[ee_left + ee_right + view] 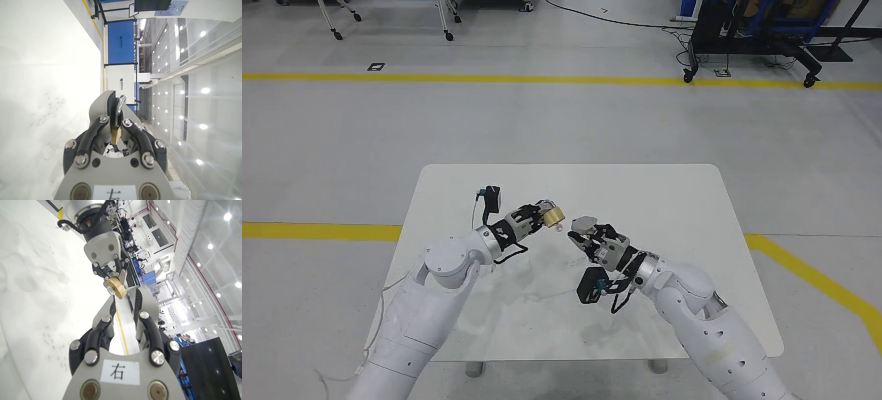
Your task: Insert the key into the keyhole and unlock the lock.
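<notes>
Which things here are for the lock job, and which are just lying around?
For the job: brass padlock with silver shackle, left gripper holding it, open right gripper.
Just there: white table, black wheeled cart behind.

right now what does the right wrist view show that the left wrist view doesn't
Only right wrist: the keyhole and the open, empty right gripper. Only left wrist: the steel shackle pinched between the left gripper's fingers. Both: the brass padlock in that grip, and the white table.
</notes>
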{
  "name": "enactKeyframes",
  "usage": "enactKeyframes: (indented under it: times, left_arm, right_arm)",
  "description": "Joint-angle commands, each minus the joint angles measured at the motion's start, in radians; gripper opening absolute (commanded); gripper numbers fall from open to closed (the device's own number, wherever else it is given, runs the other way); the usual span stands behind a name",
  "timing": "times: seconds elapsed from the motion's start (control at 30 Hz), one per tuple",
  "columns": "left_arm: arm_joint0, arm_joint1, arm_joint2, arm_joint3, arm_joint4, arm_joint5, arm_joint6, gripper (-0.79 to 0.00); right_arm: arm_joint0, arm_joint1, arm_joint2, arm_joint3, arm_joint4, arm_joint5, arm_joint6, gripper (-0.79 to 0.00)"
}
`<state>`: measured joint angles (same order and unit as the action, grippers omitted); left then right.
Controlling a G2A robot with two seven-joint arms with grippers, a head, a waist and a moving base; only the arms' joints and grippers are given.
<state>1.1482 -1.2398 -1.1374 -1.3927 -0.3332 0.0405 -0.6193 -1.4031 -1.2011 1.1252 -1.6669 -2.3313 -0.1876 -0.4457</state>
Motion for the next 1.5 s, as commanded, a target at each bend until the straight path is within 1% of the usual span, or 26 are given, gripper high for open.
enactKeyframes:
  times: [0.0,0.17,0.27,0.37,0.47,0.53,0.7,0.87,0.9,0.97,1.23,1.33,1.47]
  left_arm:
    - [-0.004,-0.001,0.002,0.006,-0.004,0.002,-0.001,-0.785]
    - [-0.016,-0.004,0.004,0.023,-0.017,0.005,-0.001,-0.785]
    - [-0.022,-0.005,0.003,0.031,-0.025,0.007,-0.005,-0.785]
    - [-0.025,-0.005,0.001,0.036,-0.029,0.006,-0.007,-0.785]
    - [-0.025,-0.006,0.001,0.038,-0.029,0.005,-0.009,-0.785]
    - [-0.026,-0.006,0.001,0.039,-0.028,0.006,-0.013,-0.785]
    - [-0.027,-0.006,0.002,0.041,-0.024,0.005,-0.016,-0.785]
    - [-0.023,-0.005,-0.002,0.038,-0.019,0.0,-0.016,-0.785]
    - [-0.022,-0.005,-0.003,0.037,-0.019,0.0,-0.017,-0.785]
    - [-0.021,-0.004,-0.004,0.035,-0.017,-0.001,-0.017,-0.785]
    - [-0.019,-0.004,-0.001,0.032,-0.006,-0.004,-0.021,-0.785]
    - [-0.019,-0.004,-0.001,0.032,0.003,-0.012,-0.022,-0.785]
    - [-0.016,-0.003,-0.001,0.029,0.013,-0.02,-0.019,-0.785]
  right_arm:
    - [0.009,-0.002,-0.015,0.003,-0.024,0.015,0.033,-0.563]
    - [0.019,-0.011,-0.065,0.012,-0.065,0.055,0.074,-0.557]
    - [0.029,-0.014,-0.081,0.029,-0.057,0.058,0.075,-0.545]
    - [0.039,-0.016,-0.09,0.042,-0.051,0.063,0.075,-0.56]
    - [0.045,-0.019,-0.098,0.049,-0.048,0.061,0.094,-0.61]
    - [0.054,-0.021,-0.102,0.055,-0.033,0.05,0.11,-0.696]
    - [0.073,-0.027,-0.115,0.072,-0.006,0.049,0.118,-0.674]
    - [0.089,-0.033,-0.127,0.089,0.016,0.052,0.132,-0.686]
    - [0.092,-0.034,-0.128,0.092,0.021,0.052,0.133,-0.702]
    - [0.095,-0.036,-0.128,0.099,0.036,0.054,0.139,-0.785]
    - [0.107,-0.046,-0.129,0.131,0.138,0.042,0.155,-0.785]
    - [0.11,-0.051,-0.123,0.145,0.228,0.019,0.145,-0.785]
    - [0.118,-0.057,-0.102,0.178,0.393,-0.039,0.112,-0.785]
